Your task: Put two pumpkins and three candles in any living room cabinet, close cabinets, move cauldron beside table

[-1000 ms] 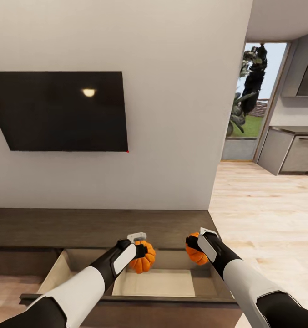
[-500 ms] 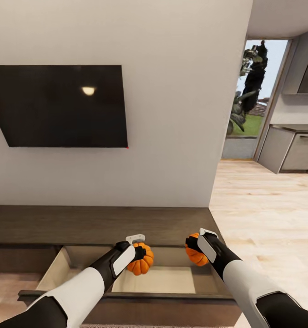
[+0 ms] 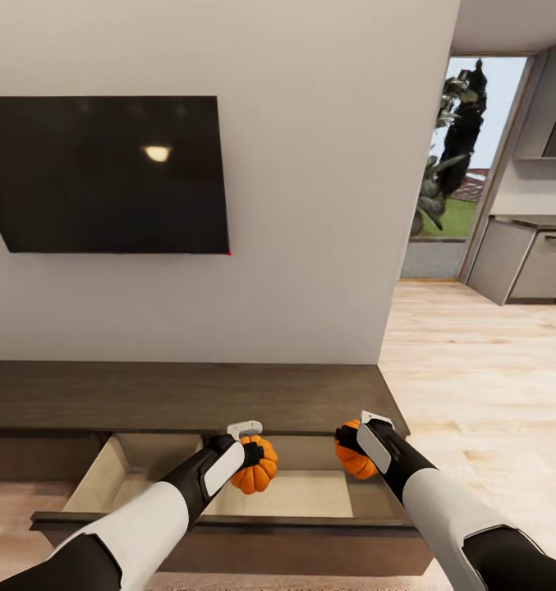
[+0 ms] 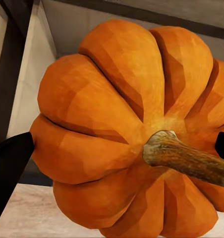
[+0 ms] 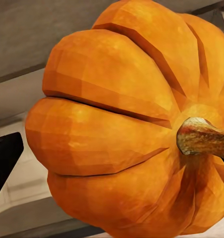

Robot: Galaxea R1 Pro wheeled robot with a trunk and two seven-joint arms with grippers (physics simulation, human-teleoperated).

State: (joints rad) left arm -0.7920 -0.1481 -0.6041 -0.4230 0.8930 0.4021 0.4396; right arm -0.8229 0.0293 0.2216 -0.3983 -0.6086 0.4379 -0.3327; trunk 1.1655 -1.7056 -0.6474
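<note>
Pumpkins are hanging one in each pincer above the open drawer (image 3: 310,492) of the long dark cabinet (image 3: 179,398) under the wall TV (image 3: 105,174). The left pincer (image 3: 249,447) is pinching the left pumpkin (image 3: 257,469) across its ribbed sides, and the wrist view is showing a dark finger (image 4: 10,166) pressing against one flank with the woody stem (image 4: 184,158) pointing out sideways. The right pincer (image 3: 356,439) is pinching the right pumpkin (image 3: 353,458) the same way, with its stem (image 5: 203,139) also lying sideways.

Judging by their look, these are behaving as hard, light, rigid bodies: nothing is denting under the fingers. The rounded, smooth ribs are probably making the hold a little slippery, so gripping across the widest part, in the grooves between ribs, seems safest; the thin stem looks a poorer place to hold. The drawer's pale floor is lying directly under the left pumpkin, while the right one is hovering nearer the drawer's right end.
</note>
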